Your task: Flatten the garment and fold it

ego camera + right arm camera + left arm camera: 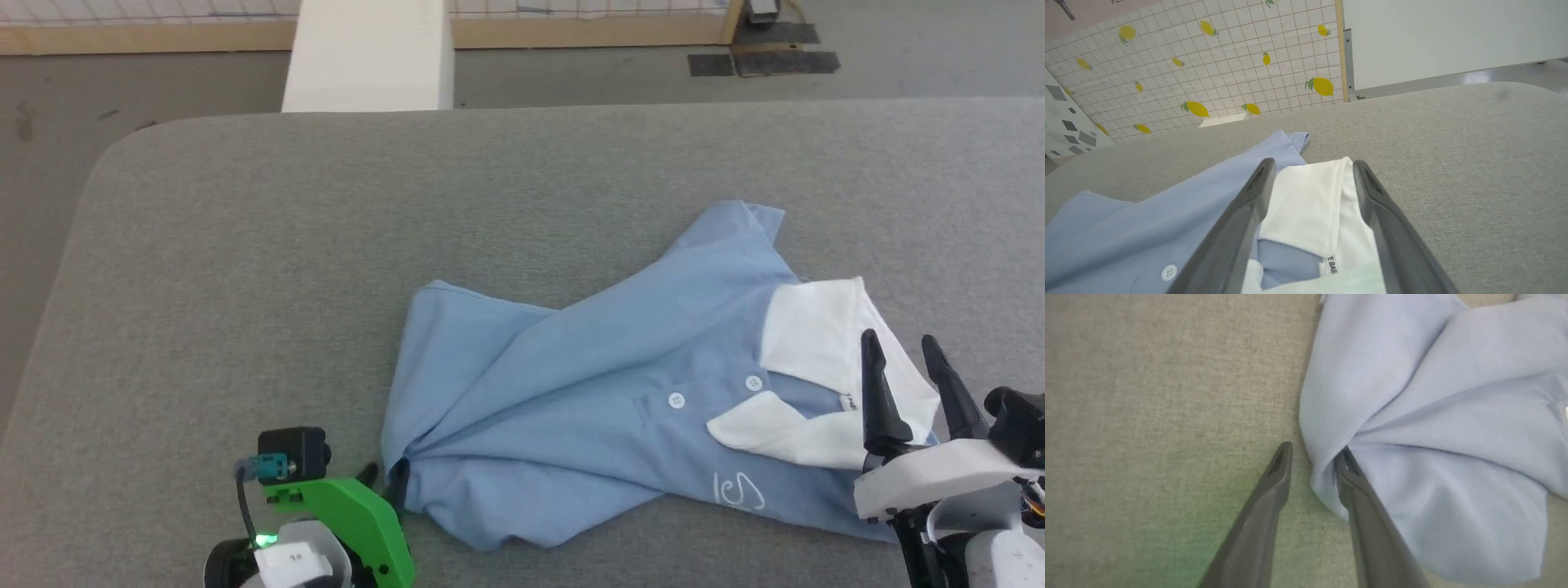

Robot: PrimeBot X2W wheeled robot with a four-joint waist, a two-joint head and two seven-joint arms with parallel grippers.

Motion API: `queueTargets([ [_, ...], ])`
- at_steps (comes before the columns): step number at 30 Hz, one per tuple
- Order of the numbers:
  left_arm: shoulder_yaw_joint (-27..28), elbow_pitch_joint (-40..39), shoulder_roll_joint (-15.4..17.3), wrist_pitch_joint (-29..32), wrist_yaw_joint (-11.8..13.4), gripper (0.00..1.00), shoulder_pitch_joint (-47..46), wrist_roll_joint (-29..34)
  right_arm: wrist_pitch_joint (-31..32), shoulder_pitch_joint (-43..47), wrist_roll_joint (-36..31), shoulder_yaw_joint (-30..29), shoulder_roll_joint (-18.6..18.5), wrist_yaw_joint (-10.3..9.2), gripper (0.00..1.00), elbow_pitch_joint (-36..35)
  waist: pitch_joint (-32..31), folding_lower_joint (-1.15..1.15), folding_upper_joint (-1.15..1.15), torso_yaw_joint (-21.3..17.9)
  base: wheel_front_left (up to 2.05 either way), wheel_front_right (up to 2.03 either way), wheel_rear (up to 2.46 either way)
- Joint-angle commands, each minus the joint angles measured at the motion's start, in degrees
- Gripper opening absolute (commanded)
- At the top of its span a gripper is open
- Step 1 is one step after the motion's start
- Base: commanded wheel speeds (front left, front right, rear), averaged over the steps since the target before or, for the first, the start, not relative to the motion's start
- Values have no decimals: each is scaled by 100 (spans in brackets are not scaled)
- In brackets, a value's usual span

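The garment [571, 384], a light blue polo shirt, lies crumpled on the grey padded table [245, 245], collar end to the right. Its white collar [816, 335] is folded open beside two white buttons [676, 400], with the white logo [739, 490] below them. My left gripper [385, 478] sits at the shirt's puckered left edge. In the left wrist view it [1315, 451] stands open, a bunched fold of cloth [1433, 416] between the fingers. My right gripper [900, 339] hangs open over the collar [1306, 196], one finger on each side of it.
A white block [367, 57] stands beyond the table's far edge, with dark floor mats [763, 61] farther right. The table's rounded far left corner [122, 155] drops to the floor. A lemon-patterned wall [1208, 61] rises behind the table.
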Motion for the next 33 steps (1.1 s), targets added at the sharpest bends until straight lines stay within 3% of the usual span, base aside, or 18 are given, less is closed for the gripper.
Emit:
queueTargets([
  [1, 4, -154, 88, -135, 1, 100, 29, 98, 25, 43, -14, 26, -2, -9, 100, -40, -55, 0, 0, 114, 0, 0, 0],
  [7, -98, -525, -86, -1336, -334, 100, -833, 799, 5, -52, 3, 64, -2, -9, 100, -130, 62, 0, 0, -80, 0, 0, 0],
  [13, -637, 411, -565, -1657, -909, 100, -2248, 1267, -145, -176, 120, 134, -2, -9, 100, -85, 367, 0, 0, -565, 0, 0, 0],
  [23, -1027, 2861, -1290, -1289, -1562, 100, -4414, 1364, -515, -432, 381, 481, -2, -9, 100, 259, 933, 0, 0, -1612, 0, 0, 0],
  [33, -1147, 4543, -1512, -374, -1676, 100, -5736, 1045, -822, -733, 683, 838, -2, -9, 100, 586, 1518, 0, 0, -2262, 0, 0, 0],
])
